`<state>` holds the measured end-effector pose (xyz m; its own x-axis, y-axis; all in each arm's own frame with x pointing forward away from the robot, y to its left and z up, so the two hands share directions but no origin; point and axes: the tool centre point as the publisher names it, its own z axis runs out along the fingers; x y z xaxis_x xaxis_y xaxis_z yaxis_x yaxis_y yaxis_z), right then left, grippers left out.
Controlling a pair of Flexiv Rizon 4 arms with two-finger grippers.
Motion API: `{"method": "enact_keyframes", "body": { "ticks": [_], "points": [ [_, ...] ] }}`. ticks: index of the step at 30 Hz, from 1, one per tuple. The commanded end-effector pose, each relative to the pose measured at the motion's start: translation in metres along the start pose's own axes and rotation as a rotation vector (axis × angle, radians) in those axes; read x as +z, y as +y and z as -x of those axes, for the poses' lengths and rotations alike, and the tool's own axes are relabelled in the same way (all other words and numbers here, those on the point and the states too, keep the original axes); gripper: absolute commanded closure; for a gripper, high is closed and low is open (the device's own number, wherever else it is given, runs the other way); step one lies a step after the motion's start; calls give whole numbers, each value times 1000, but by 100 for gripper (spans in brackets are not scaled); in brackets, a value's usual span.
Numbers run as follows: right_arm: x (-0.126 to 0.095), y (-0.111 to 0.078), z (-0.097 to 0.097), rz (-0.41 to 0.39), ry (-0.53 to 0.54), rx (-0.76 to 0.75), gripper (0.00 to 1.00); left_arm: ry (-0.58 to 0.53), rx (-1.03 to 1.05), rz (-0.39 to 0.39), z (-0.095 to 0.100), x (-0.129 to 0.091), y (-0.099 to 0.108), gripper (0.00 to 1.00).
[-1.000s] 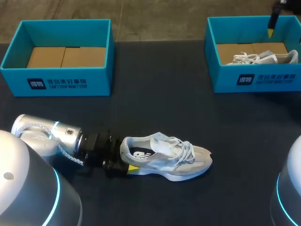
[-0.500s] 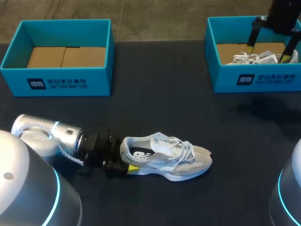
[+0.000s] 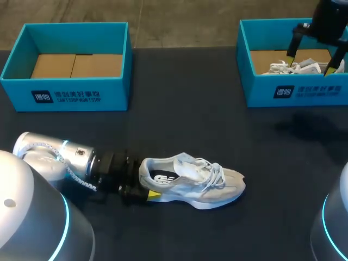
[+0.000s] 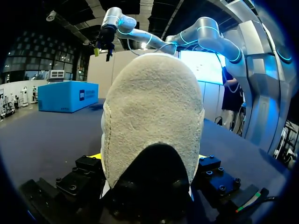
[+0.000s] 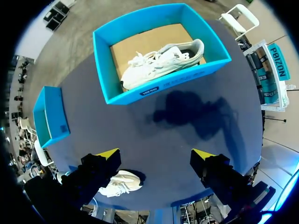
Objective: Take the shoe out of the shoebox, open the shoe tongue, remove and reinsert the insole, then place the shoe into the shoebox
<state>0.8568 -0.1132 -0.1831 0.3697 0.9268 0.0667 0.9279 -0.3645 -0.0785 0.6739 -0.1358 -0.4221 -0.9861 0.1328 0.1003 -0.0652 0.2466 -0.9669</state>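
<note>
A grey-and-white shoe (image 3: 190, 182) stands upright on the dark table, toe to the right. My left gripper (image 3: 142, 187) is at its heel. In the left wrist view the heel (image 4: 152, 116) fills the space between the fingers, and both yellow tips press against its sides. A second pale shoe (image 3: 302, 66) lies in the blue shoebox (image 3: 293, 92) at the back right. My right gripper (image 3: 310, 61) hangs open high over the table in front of that box, well clear of the shoe (image 5: 161, 60), with nothing between its fingers (image 5: 155, 154).
An empty blue shoebox (image 3: 70, 92) with a brown cardboard floor stands at the back left. In the right wrist view it shows as a small box (image 5: 51, 116) beside the table shoe (image 5: 120, 183).
My right gripper has come into view high over the table in front of the back-right box and sunk a little. The left arm and the table shoe have stayed still.
</note>
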Motion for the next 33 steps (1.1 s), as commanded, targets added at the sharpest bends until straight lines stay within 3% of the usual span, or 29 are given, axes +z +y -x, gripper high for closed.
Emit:
{"method": "enact_keyframes", "body": {
  "ticks": [1, 7, 21, 28, 31, 33],
  "points": [
    [0, 0, 0, 1, 1, 0, 0, 0, -1, 4, 2, -1, 2, 100],
    [16, -35, -21, -14, -30, 34, 0, 0, -1, 4, 2, -1, 2, 100],
    [56, -150, -71, 64, 12, 26, 0, 0, -1, 4, 2, -1, 2, 100],
    [79, -184, -117, 49, -32, -9, 0, 0, -1, 4, 2, -1, 2, 100],
    [95, -194, -136, 44, 83, -35, 0, 0, -1, 4, 2, -1, 2, 100],
    [95, -194, -136, 44, 83, -35, 0, 0, -1, 4, 2, -1, 2, 100]
  ]
}}
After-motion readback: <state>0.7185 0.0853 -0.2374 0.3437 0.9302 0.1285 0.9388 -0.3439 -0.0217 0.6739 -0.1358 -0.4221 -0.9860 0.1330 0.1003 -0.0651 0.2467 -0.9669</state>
